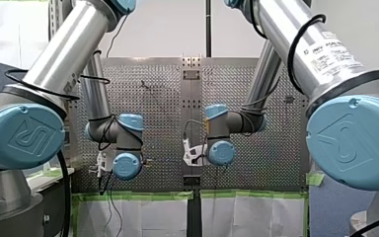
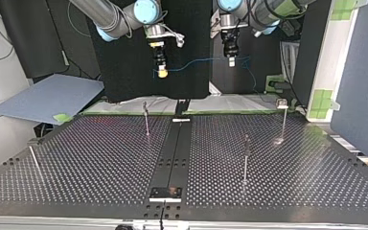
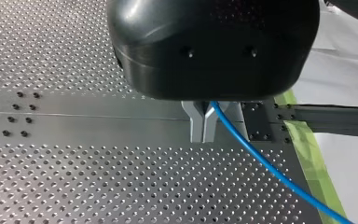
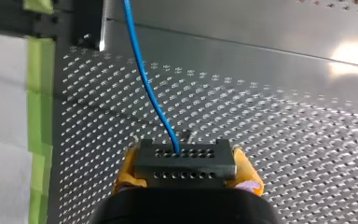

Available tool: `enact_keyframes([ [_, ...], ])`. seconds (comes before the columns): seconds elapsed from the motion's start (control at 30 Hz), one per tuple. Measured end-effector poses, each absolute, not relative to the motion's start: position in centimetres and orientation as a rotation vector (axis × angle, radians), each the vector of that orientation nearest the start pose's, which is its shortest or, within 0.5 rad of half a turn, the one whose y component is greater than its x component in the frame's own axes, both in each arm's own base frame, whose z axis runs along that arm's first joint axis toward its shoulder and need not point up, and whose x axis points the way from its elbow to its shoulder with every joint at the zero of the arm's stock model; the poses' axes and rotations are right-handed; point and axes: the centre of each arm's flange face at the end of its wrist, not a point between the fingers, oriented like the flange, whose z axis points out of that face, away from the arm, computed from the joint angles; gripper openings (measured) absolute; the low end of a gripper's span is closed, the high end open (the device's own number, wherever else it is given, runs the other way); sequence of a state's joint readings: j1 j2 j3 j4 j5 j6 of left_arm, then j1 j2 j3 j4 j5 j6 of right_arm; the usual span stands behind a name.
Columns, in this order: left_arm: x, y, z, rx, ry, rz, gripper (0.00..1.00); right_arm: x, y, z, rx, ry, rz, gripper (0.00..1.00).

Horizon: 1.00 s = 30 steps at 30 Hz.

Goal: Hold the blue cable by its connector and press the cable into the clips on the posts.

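Running thin and bright blue, the cable (image 4: pixel 149 88) seems slightly slack.

Cable (image 2: pixel 196 63) strung between both grippers, over the far edge of the table (image 2: pixel 292 191) in the top view.
My right gripper (image 2: pixel 161 72) at left, my left gripper (image 2: pixel 231 61) at right; connector (image 4: pixel 185 163) sits in my right gripper. On table: inner post (image 2: pixel 146 120) left of centre strip (image 2: pixel 175 148), near post (image 2: pixel 246 158) and far post (image 2: pixel 282 117) right, edge post (image 2: pixel 33 160) far left.
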<state>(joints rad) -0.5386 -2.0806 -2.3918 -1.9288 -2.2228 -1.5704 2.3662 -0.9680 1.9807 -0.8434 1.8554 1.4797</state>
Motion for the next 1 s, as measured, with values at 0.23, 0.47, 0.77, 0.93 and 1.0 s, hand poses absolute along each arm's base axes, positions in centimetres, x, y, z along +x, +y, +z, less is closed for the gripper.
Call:
enact_keyframes([
  [0.23,27.1,-25.6,6.3,-0.031,1.665,0.143,0.0,46.1,-29.1,10.1,1.731,-0.846,1.481,0.0],
  [0.47,27.1,-25.5,8.3,-0.028,1.665,0.141,0.0,46.9,-29.1,13.9,1.696,-0.796,1.576,0.0],
  [0.77,27.0,-25.1,10.9,-0.052,1.665,0.13,0.0,47.3,-29.3,18.8,1.618,-0.764,1.652,0.0],
  [0.93,27.0,-24.7,12.2,-0.049,1.665,0.139,0.0,47.7,-29.5,20.0,1.614,-0.755,1.666,0.0],
  [1.0,27.0,-24.6,12.8,-0.052,1.665,0.141,0.0,47.8,-29.5,20.1,1.614,-0.754,1.668,0.0],
])
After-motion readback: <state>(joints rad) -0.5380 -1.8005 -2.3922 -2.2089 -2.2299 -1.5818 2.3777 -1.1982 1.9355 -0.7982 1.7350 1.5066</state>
